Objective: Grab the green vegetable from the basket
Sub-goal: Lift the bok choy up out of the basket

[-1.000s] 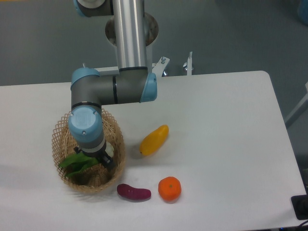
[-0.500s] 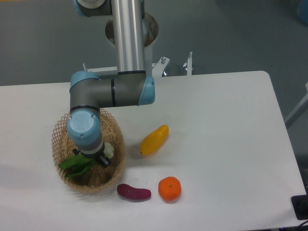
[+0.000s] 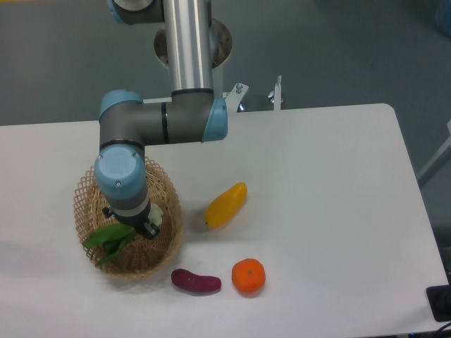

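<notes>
The basket stands at the table's front left, with the arm's wrist hanging over it. The green vegetable lies across the gripper. Its dark leaves stick out to the left and its whitish stalk end shows at the right of the wrist. The wrist hides most of the gripper, and a dark fingertip shows on each side below it. The jaws look shut on the vegetable's middle, over the inside of the basket.
A yellow fruit lies on the table right of the basket. A purple eggplant-like piece and an orange sit near the front edge. The arm's upright column rises behind the table.
The wrist and gripper have shifted a little up and to the left over the basket. The green vegetable has moved along with them.
</notes>
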